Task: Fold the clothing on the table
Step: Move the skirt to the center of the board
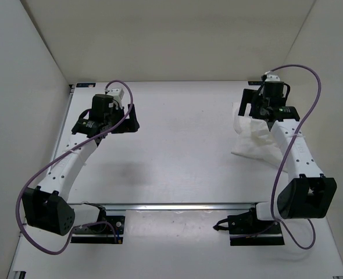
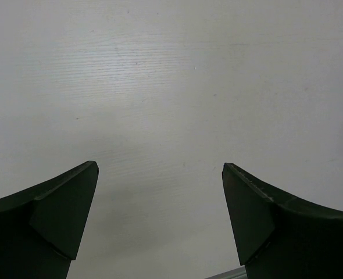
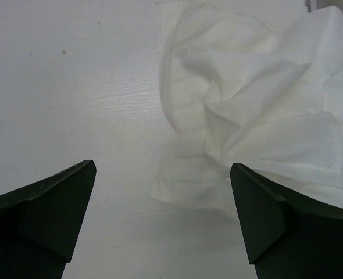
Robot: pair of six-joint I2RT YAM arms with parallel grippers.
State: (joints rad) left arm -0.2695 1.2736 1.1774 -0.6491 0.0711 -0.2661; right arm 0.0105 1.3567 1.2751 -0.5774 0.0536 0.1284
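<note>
A silver rail (image 1: 177,206) crosses the counter (image 1: 177,145) close to the arm bases, and a purple cable (image 1: 322,92) loops along each arm. In the top view the right forearm covers a part of the clothing (image 3: 258,116).

The clothing is a crumpled white heap on the far right part of the counter. The right tool (image 3: 163,165) hangs over it with its jaws wide apart and holds nothing. In the wrist view the cloth lies ahead and toward the right finger, and its near edge reaches between the two fingers. I cannot tell if they touch it.

The left tool (image 2: 160,168) is also spread wide and empty, over the far left of the counter, well apart from the clothing.

The counter is white and matte with a faint grain. White walls (image 1: 160,35) close it on three sides.
</note>
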